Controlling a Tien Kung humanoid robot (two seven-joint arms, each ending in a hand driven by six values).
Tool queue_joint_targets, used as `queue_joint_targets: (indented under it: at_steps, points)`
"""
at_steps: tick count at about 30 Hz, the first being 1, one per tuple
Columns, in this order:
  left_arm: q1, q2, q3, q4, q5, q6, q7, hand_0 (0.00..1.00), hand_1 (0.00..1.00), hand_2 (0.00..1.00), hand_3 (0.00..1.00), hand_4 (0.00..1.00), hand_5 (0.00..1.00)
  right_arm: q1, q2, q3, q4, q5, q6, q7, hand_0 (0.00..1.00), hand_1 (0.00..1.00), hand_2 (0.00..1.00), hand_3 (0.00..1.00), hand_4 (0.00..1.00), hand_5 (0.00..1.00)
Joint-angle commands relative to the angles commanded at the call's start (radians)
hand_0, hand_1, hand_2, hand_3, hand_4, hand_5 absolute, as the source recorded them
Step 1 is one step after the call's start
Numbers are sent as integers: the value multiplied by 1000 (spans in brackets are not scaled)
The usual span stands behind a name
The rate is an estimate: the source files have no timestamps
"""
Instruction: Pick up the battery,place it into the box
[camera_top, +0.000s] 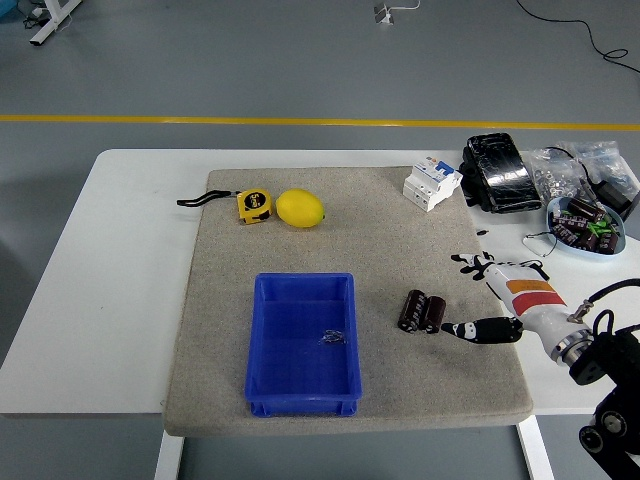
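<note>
A dark battery pack (421, 311), two cylinders side by side, lies on the grey felt mat right of the blue box (302, 342). The box holds only a small scrap on its floor. My right hand (480, 298), white with black fingertips, reaches in from the lower right. Its fingers are spread, the thumb tip just right of the battery, not touching it as far as I can see. The left hand is out of view.
A yellow tape measure (253, 205) and a lemon (299, 208) lie at the mat's far left. A white circuit breaker (432, 183), a black pouch (500, 172), plastic bags and a bowl of parts (585, 225) crowd the far right.
</note>
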Motion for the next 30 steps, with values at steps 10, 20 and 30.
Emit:
queue_joint_targets:
  at_steps: [10, 20, 30]
  points:
    - [-4, 3, -8, -1, 15, -5, 3, 731, 720, 760, 680, 720, 666, 16, 15, -50, -50, 12, -65, 35, 652, 638, 711, 839, 998, 412]
    - [-7, 4, -30, -3, 51, -17, 13, 731, 719, 759, 680, 720, 667, 54, 31, -107, -132, 56, -149, 77, 605, 612, 693, 833, 998, 303]
    - [-10, 4, -28, -4, 48, -23, 11, 730, 718, 759, 680, 720, 667, 99, 39, -168, -204, 84, -188, 108, 589, 608, 692, 827, 998, 301]
